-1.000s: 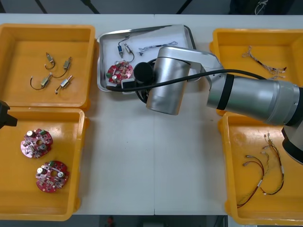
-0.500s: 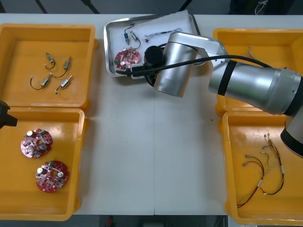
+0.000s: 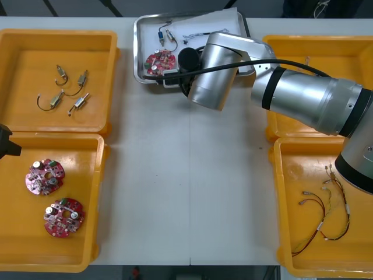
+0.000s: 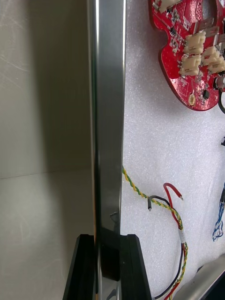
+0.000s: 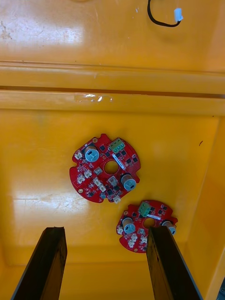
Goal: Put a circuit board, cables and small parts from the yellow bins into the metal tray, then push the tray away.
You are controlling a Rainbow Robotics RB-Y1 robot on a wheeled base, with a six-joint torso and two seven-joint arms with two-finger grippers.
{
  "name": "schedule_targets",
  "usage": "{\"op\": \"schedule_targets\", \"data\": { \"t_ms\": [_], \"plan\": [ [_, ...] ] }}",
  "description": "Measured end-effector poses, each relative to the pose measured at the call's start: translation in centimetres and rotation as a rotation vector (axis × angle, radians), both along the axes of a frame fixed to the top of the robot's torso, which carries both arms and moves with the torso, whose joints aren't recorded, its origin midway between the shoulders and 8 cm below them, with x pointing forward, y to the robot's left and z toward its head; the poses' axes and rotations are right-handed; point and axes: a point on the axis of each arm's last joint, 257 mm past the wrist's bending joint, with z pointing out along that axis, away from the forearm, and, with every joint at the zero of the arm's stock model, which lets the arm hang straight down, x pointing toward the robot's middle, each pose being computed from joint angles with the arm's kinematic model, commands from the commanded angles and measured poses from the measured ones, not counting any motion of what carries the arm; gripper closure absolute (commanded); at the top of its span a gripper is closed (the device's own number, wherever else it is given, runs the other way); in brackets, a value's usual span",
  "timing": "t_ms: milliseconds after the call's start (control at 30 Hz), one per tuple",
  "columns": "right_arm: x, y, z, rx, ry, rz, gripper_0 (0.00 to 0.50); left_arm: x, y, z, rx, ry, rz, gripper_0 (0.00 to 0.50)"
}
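The metal tray (image 3: 139,51) lies at the table's far edge, white inside. It holds a red circuit board (image 3: 160,60), a small metal part (image 3: 165,36) and cables (image 3: 203,36). My right gripper (image 3: 168,80) is at the tray's near rim. In the right wrist view the gripper (image 4: 107,267) is shut on the tray rim (image 4: 108,117), with the circuit board (image 4: 192,56) and a red and yellow cable (image 4: 159,206) on the white lining beyond. My left gripper (image 5: 108,262) hangs open over two circuit boards (image 5: 107,168) in the near left bin (image 3: 17,245).
The far left bin (image 3: 23,44) holds several small metal parts (image 3: 67,90). A twisted cable (image 3: 326,79) lies in the far right bin, red and yellow cables (image 3: 323,213) in the near right bin. My left gripper (image 3: 4,143) shows at the left edge.
The tray has slid away to the table's far edge, with my right gripper holding its near rim and moving with it. The left arm has not moved.
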Motion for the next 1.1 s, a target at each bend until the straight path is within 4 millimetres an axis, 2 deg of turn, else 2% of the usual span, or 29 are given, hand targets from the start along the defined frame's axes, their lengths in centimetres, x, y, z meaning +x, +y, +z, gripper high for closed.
{"op": "schedule_targets", "data": {
  "t_ms": [67, 100, 167, 200, 233, 267, 333, 567, 767, 1100],
  "plan": [
    [-0.1, 0.1, -0.1, 0.004, 0.006, 0.000, 0.500, 0.0, 0.0, 0.0, 0.000, 0.000, 0.000, 0.000],
    [-0.2, 0.2, -0.3, 0.010, 0.014, 0.000, 0.454, 0.0, 0.0, 0.0, 0.000, 0.000, 0.000, 0.000],
    [-0.4, 0.3, -0.5, 0.018, 0.025, -0.001, 0.274, 0.0, 0.0, 0.0, 0.000, 0.000, 0.000, 0.000],
    [-0.5, 0.3, -0.6, 0.021, 0.029, -0.001, 0.224, 0.0, 0.0, 0.0, 0.000, 0.000, 0.000, 0.000],
    [-0.5, 0.4, -0.6, 0.022, 0.030, -0.001, 0.123, 0.0, 0.0, 0.0, 0.000, 0.000, 0.000, 0.000],
    [-0.5, 0.4, -0.6, 0.021, 0.031, -0.002, 0.046, 0.0, 0.0, 0.0, 0.000, 0.000, 0.000, 0.000],
    [-0.5, 0.2, -0.6, 0.015, 0.033, -0.008, 0.000, 0.0, 0.0, 0.0, 0.000, 0.000, 0.000, 0.000],
    [-1.8, -0.4, -0.1, -0.045, 0.055, -0.042, 0.000, 0.0, 0.0, 0.0, 0.000, 0.000, 0.000, 0.000],
    [-5.4, 0.5, 0.1, -0.048, 0.142, -0.036, 0.000, 0.0, 0.0, 0.0, 0.000, 0.000, 0.000, 0.000],
    [-10.4, 0.0, 4.5, 0.003, 0.210, -0.056, 0.000, 0.0, 0.0, 0.0, 0.000, 0.000, -0.001, 0.000]
  ]
}}
